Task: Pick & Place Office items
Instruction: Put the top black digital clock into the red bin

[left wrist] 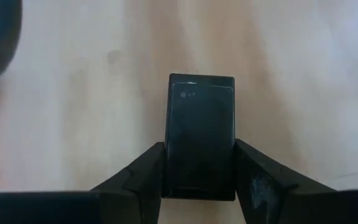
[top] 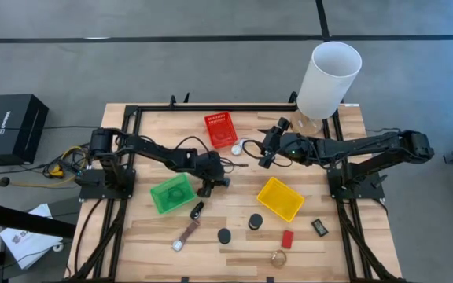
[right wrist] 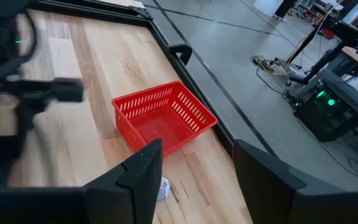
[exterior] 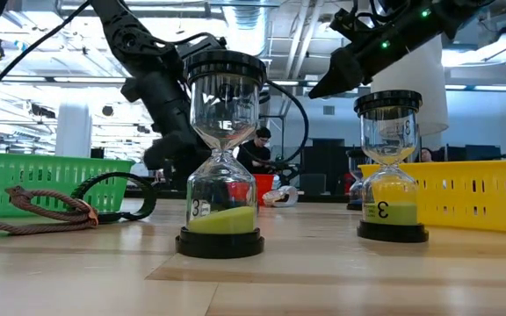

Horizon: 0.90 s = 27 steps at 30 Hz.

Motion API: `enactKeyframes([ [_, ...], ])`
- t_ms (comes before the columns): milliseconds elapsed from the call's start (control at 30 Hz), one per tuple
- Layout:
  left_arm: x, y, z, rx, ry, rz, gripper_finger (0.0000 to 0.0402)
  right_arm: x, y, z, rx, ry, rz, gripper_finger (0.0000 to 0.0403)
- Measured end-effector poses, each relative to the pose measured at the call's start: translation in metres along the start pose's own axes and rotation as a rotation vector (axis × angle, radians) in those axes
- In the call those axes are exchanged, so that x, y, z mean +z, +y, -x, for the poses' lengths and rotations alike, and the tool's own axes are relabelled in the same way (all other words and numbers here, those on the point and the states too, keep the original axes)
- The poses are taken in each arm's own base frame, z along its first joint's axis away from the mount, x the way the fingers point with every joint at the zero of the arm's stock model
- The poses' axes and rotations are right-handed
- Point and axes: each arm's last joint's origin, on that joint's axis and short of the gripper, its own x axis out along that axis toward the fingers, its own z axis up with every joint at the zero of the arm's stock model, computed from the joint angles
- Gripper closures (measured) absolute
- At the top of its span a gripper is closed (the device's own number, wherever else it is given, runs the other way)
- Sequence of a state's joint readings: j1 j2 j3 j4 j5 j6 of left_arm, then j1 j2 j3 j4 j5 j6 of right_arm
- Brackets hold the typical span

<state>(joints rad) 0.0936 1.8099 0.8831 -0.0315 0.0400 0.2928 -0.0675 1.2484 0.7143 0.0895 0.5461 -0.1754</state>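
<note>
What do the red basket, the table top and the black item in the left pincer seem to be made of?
Red basket: probably moulded plastic, with evenly slotted walls. Table top: pale wood, planks and grain visible. Black item gripped by the left pincer: flat, dark rectangle with a slightly glossy face, likely plastic or glass; unclear.

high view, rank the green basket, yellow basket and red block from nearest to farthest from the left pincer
From the left pincer, shut on a small black block:
1. Green basket, right beside it, toward the left arm's base.
2. Yellow basket, across on the right arm's side.
3. Red block, beyond the yellow basket, near the table's front edge.
</note>
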Motion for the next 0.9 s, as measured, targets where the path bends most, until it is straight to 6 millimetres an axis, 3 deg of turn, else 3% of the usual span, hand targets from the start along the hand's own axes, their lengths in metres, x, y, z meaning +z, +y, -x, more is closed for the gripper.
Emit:
enactKeyframes([
  [200, 0.015, 0.017, 0.037, 0.068, -0.118, -0.01, 0.0222, 0.0, 0.0, 0.0, 0.0, 0.0, 0.0, 0.0217],
  [367, 0.023, 0.039, 0.081, 0.182, -0.233, -0.004, 0.0239, 0.0, 0.0, 0.0, 0.0, 0.0, -0.001, 0.0217],
  [533, 0.018, 0.066, 0.109, 0.283, -0.283, 0.045, 0.0245, 0.0, 0.0, 0.0, 0.0, -0.001, -0.002, 0.0217],
  [700, 0.009, 0.088, 0.111, 0.344, -0.277, 0.044, 0.0241, 0.002, 0.0, 0.0, -0.003, -0.015, -0.01, 0.0217],
  [900, -0.006, 0.112, 0.086, 0.38, -0.243, 0.099, 0.0242, 0.004, -0.001, 0.0, -0.007, -0.039, -0.025, 0.0217],
])
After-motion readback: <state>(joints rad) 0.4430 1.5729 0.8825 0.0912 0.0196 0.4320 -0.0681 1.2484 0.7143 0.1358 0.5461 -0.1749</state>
